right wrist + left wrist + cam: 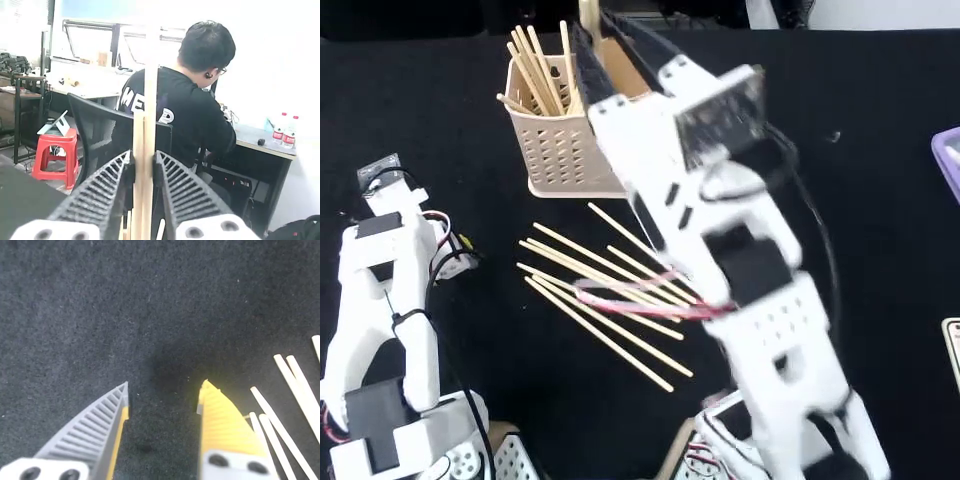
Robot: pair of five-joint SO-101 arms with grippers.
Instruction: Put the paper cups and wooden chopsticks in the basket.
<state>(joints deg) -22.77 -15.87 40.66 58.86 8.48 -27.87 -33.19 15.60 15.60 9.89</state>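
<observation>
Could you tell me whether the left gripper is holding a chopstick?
No, the left gripper is open with only the table between its fingers, and the chopsticks lie beside it.

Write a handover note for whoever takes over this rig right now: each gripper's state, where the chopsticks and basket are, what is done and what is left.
Right gripper: shut on the held chopsticks, raised off the table, with the arm extended toward the basket.
Left gripper: open and holding nothing, low over the black table next to the loose chopsticks.
Done: the stored chopsticks already stand in the basket.
Left: drop the held chopsticks in, then collect the loose chopsticks lying in front of the basket.
</observation>
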